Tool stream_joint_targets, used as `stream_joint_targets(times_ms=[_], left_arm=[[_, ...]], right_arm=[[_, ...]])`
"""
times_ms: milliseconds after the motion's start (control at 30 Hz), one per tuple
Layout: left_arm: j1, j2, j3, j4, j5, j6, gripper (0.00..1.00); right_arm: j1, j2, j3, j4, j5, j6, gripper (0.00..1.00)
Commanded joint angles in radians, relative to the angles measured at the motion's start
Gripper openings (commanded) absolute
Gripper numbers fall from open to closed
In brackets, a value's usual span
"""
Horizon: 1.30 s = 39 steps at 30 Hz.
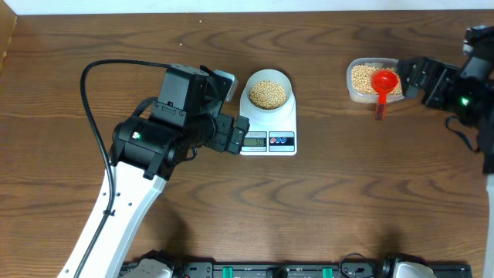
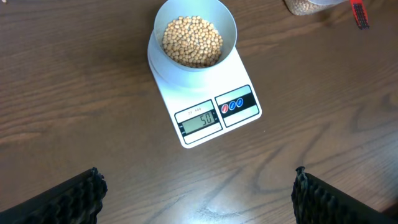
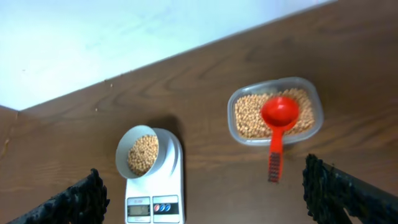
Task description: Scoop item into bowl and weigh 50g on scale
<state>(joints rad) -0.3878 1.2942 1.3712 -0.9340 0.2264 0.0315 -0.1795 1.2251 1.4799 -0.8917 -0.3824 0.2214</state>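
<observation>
Handling, L to R: the beans are small, round, hard and loose, so they'll roll and scatter if tipped. No pinching them; they move only by scoop or inside a container. They sit heaped in the bowl, straight ahead of the L claw and centred btwn its finger lines. The bowl looks light, rigid and smooth-walled, so prob. slippery. The best hold would be a pinch across the rim, one finger inside and one outside, keeping it level. It stands on the scale, which is flat, stiff and easy to nudge. Any touch on it would disturb the reading. The display faces the L claw and reads 50, so the target looks met and nothing there wants grabbing.

Ahead of the R claw and a bit to its right lies the clear tub. It looks thin-walled and light, w/ more beans in it. The red scoop rests w/ its cup on those beans and its handle over the tub's near rim, pointing back toward the R claw. The ribbed handle is the obvious grip spot: stiff plastic, light.

Claws: L claw fingers are spread fully apart and hold nothing. From overhead it sits just beside the scale's front-left corner. The wrist view shows only bare table btwn the fingers, no contact. R claw fingers are likewise wide apart and empty, well above the scoop handle, not touching it.
</observation>
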Motion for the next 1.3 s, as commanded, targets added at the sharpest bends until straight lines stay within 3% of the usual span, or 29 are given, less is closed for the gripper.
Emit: stream_joint_targets(times_ms=[0, 300, 633, 900, 1267], left_arm=[[0.004, 0.004, 0.005, 0.0, -0.01, 0.017, 0.98], [0.004, 0.004, 0.005, 0.0, -0.01, 0.017, 0.98], [0.004, 0.004, 0.005, 0.0, -0.01, 0.017, 0.98], [0.004, 0.004, 0.005, 0.0, -0.01, 0.017, 0.98], [0.004, 0.004, 0.005, 0.0, -0.01, 0.017, 0.98]], right_arm=[[-0.004, -0.1, 0.013, -0.001, 0.118, -0.055, 0.99], [-0.004, -0.206, -0.123, 0.058, 0.272, -0.105, 0.99], [-0.03, -0.508, -0.771, 0.698, 0.264, -0.107, 0.99], [-0.03, -0.749, -1.209, 1.015, 0.265, -0.107, 0.99], [-0.029, -1.009, -1.452, 1.057, 0.264, -0.106, 0.99]])
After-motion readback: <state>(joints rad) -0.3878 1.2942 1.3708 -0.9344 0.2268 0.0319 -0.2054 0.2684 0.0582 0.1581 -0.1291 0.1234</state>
